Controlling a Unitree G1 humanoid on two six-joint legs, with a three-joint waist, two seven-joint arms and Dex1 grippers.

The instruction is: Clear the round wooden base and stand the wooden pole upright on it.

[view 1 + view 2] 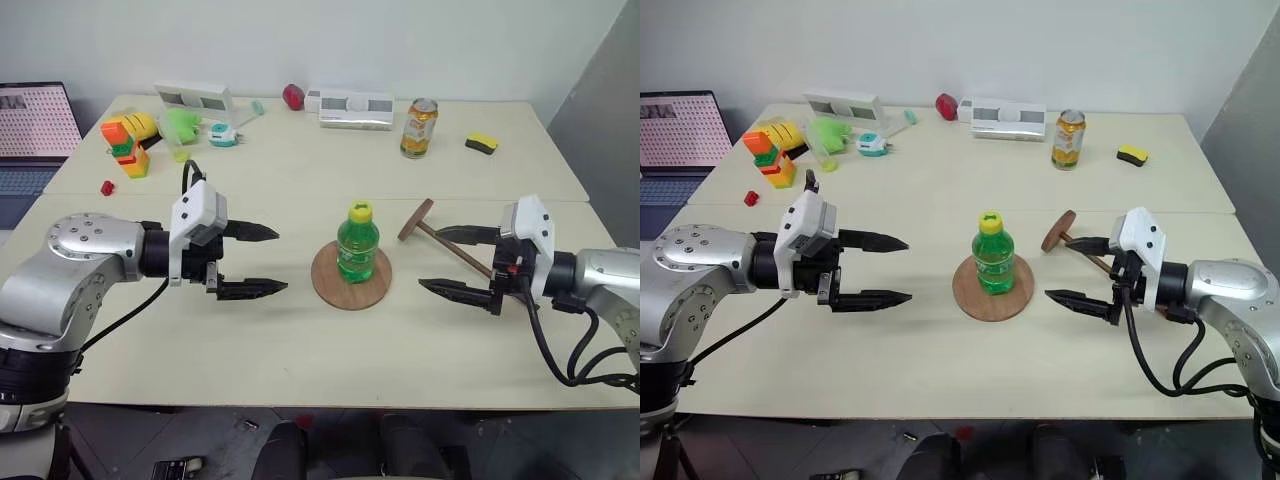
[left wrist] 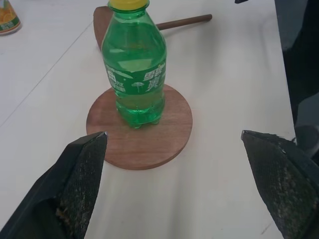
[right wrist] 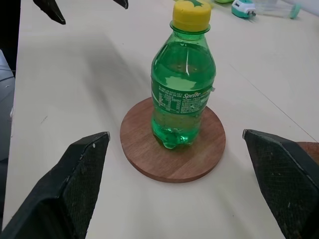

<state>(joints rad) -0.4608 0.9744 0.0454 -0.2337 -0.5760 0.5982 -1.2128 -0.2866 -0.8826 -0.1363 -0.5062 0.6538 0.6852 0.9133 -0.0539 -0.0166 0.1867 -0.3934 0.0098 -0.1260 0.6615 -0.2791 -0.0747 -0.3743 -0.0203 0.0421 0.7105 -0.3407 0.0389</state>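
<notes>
Green bottle (image 1: 357, 247) (capped) — upright, wooden base (image 1: 350, 283)

Head stereo pair looks down across the cream tabletop (image 1: 300, 340); both wrist cameras face the green plastic bottle (image 2: 134, 69) closely from opposite sides.

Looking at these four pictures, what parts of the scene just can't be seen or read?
- Centre of the round wooden base: the green bottle stands over it in every view.
- Far end of the wooden pole: passes behind the right gripper in the head views.
- Laptop: cut off by the head views' left edge.
- Print on the yellow can: too small.
</notes>
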